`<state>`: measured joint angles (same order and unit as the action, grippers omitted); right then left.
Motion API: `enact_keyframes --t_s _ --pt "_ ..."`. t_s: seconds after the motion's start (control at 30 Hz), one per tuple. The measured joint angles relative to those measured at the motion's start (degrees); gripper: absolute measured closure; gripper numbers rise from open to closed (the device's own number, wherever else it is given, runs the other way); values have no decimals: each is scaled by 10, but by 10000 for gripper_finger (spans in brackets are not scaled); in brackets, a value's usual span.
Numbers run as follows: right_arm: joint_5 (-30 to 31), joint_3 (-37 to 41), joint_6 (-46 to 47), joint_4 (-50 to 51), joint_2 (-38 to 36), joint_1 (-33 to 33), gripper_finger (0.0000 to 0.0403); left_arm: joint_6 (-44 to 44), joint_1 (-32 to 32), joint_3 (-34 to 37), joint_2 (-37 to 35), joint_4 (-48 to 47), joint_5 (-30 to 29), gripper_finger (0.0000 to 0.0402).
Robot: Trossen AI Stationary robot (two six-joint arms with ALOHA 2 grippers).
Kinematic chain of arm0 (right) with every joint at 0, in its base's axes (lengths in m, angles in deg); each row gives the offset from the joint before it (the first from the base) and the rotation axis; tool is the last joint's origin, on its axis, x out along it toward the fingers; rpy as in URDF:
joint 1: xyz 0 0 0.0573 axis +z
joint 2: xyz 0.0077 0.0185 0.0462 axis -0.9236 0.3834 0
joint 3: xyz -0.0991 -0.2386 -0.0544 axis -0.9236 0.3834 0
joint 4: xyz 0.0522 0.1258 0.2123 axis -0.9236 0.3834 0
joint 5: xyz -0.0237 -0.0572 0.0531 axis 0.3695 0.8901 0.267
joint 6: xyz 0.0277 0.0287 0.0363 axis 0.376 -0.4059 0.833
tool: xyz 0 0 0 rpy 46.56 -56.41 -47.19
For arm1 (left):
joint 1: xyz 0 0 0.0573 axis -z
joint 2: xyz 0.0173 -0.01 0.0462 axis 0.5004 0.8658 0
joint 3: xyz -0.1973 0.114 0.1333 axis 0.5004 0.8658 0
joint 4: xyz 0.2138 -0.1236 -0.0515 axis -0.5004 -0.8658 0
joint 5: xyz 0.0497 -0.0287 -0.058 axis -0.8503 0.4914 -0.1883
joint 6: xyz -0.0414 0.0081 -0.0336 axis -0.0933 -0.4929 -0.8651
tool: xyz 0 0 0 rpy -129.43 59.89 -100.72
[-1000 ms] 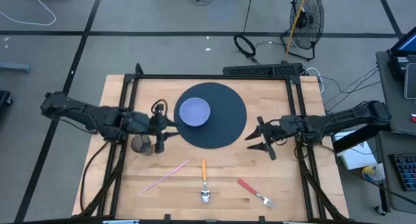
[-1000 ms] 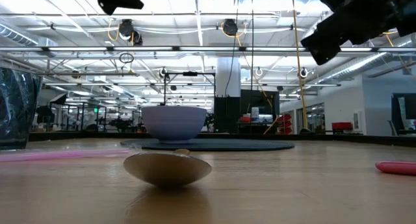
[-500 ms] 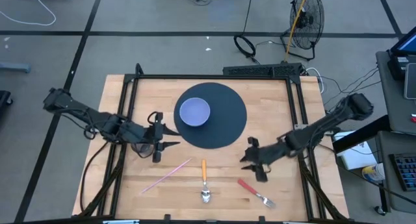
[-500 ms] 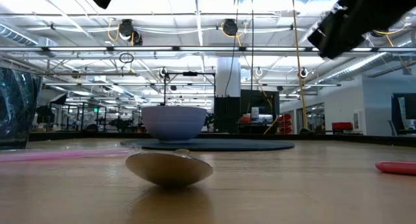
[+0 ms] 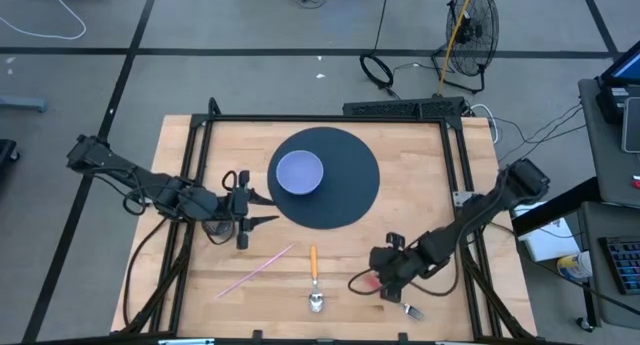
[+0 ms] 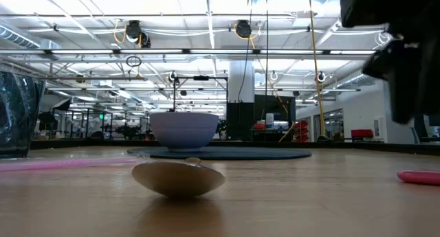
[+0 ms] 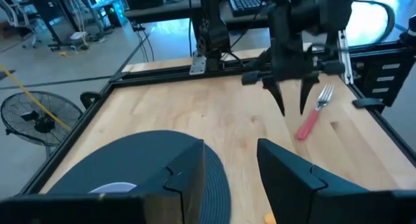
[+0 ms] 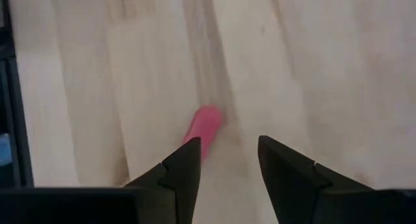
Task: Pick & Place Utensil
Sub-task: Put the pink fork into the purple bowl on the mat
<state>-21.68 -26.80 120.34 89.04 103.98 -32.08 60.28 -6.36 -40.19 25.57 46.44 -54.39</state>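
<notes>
The pink-handled fork [image 5: 397,297] lies flat on the wooden table [image 5: 430,185], near the front edge on the right side, with its tines pointing toward the front right corner. The right gripper [image 5: 381,276] hangs directly above the pink handle end, fingers apart and pointing down, with nothing between them; in the right wrist view the handle tip [image 8: 205,124] shows on the wood just beyond the gap between the fingers. Whether the fingertips touch the wood is hard to say from these views.

Just to the left of the fork lies an orange-handled spoon [image 5: 314,277], its bowl toward the front edge, and further left a thin pink straw [image 5: 256,270] lies at a slant. Behind them, a dark round mat [image 5: 345,185] carries a pale lavender bowl [image 5: 299,172].

The left gripper [image 5: 248,210] hovers beside the mat's left edge, fingers parted and empty, near a dark cup [image 5: 214,225].
</notes>
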Motion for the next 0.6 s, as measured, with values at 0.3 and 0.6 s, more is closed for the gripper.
enact_keyframes --t_s 0.3,0.6 --pt "-54 -5 80 -1 25 30 246 5 0 0 0 2 0 268" --pt "-33 -26 127 22 25 87 247 11 -1 0 0 5 -9 252"
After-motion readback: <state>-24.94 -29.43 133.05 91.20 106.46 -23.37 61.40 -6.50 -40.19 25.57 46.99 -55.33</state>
